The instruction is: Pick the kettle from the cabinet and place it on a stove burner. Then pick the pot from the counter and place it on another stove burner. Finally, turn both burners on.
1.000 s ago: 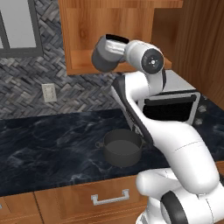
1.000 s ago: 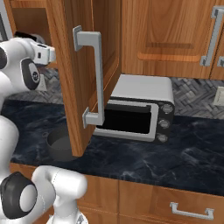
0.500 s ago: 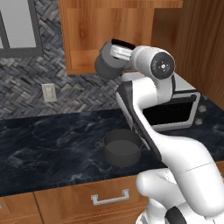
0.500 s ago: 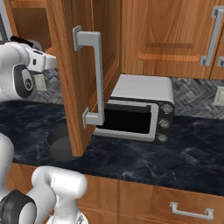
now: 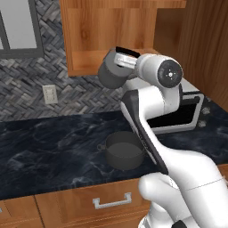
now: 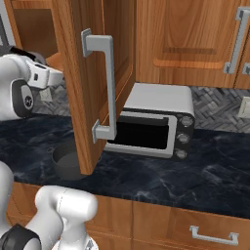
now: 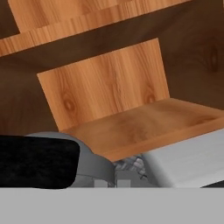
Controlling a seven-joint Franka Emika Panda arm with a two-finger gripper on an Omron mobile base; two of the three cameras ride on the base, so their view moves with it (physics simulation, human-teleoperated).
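over the last second the white robot arm's upper joint has swung to its right, away from the warm brown wooden wall cabinet [image 5: 109, 33] and closer to the silver toaster oven [image 5: 192, 109]. the small dark grey rounded kettle [image 5: 111, 73], carried at the hand, has shifted slightly right with it and sits a little lower, just below the cabinet's bottom edge.

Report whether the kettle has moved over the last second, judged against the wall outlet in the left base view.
Yes. The kettle, gripped by the arm, has drifted right, away from the wall outlet and nearer the toaster oven, and sits a little lower.
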